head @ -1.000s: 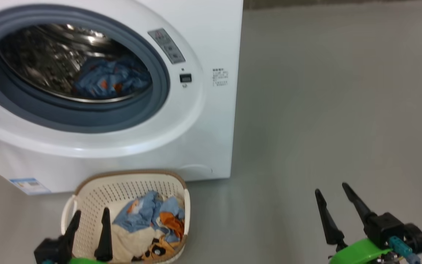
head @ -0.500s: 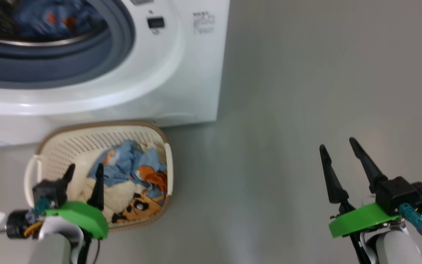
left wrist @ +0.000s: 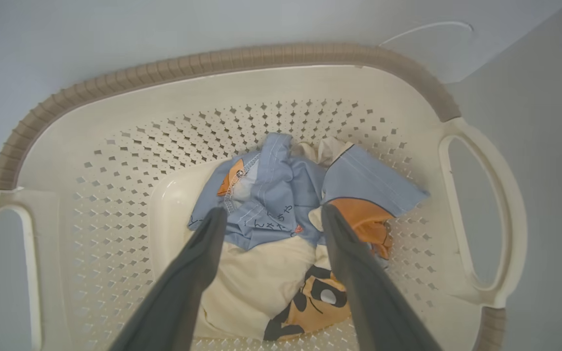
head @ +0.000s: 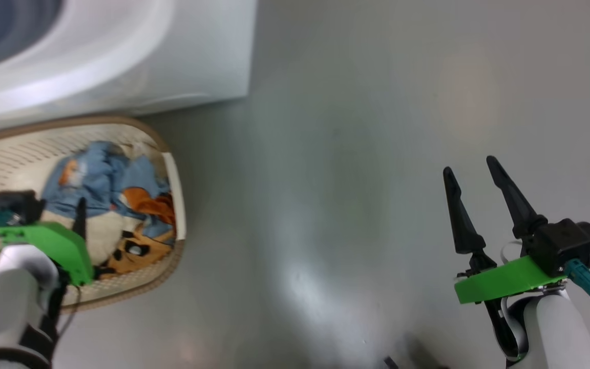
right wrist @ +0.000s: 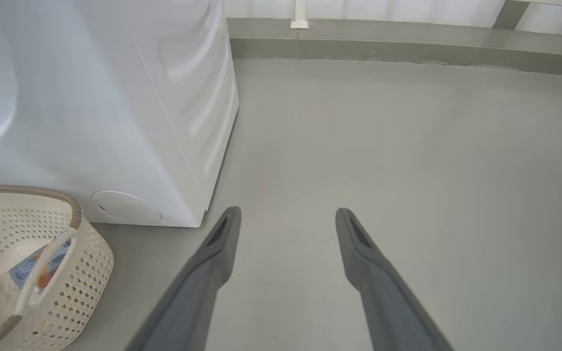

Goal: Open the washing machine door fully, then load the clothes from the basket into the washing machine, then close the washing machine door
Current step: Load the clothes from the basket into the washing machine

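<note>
In the head view, the washing machine [head: 121,61] is filling the upper left corner, standing on the grey floor [head: 325,154]. The basket [head: 172,169] is sitting on the floor just in front of it, and the clothes [head: 105,179] are lying heaped inside. The left jaws are hanging over the basket's near side, with one dark finger [head: 79,218] pointing into the heap. The right jaws are standing apart, their fingers [head: 460,215] pointing over bare floor, well away from the basket.

In the left wrist view, the left jaws are standing wide apart and holding nothing. Their two fingers [left wrist: 198,273] are framing the clothes [left wrist: 276,195], which are lying straight ahead and below, in the middle of the basket [left wrist: 115,161]. A light blue piece [left wrist: 286,185] is lying on top towards the far wall, with a cream piece [left wrist: 256,273] and an orange piece [left wrist: 359,219] nearer. The basket's long axis is running across this view, from one side handle [left wrist: 486,214] to the other, in line with the gap between the jaws.

In the right wrist view, the right fingers [right wrist: 212,263] are spread over the floor [right wrist: 408,170], gripping nothing. The basket [right wrist: 81,282] is lying off to the lower left beside the washing machine [right wrist: 139,122].

The left arm is clearly the nearer one, so the next pick is probably falling to it: a straight descent onto the heap.
</note>
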{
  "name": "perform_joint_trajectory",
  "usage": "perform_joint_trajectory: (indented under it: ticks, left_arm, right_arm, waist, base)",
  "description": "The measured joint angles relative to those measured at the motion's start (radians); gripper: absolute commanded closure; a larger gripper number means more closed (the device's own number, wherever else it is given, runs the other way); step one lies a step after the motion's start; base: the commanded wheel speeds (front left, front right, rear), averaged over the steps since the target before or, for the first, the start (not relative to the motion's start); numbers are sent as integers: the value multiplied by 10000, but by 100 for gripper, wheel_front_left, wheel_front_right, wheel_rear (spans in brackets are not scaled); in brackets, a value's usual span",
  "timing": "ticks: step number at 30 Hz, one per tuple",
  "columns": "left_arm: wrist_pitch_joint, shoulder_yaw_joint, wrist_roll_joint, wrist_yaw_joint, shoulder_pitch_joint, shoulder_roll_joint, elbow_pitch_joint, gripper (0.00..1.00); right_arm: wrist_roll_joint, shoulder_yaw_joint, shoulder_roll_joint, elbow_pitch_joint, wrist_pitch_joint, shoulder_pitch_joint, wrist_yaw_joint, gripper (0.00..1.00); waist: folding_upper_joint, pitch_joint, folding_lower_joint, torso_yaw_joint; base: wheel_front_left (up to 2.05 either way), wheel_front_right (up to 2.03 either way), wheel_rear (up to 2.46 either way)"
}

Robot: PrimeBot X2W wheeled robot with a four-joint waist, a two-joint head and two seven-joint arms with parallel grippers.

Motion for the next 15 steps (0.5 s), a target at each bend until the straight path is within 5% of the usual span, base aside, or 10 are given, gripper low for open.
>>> perform_joint_trajectory:
  ticks: [15]
  left_arm:
    - [1057, -798, -1032, -10, -2120, 548, 1266, 0]
  right_arm:
    - [522, 211, 8, -224, -2, -375, 0, 0]
  waist:
    - [0, 2022, 0, -1226]
  base:
    - [0, 0, 0]
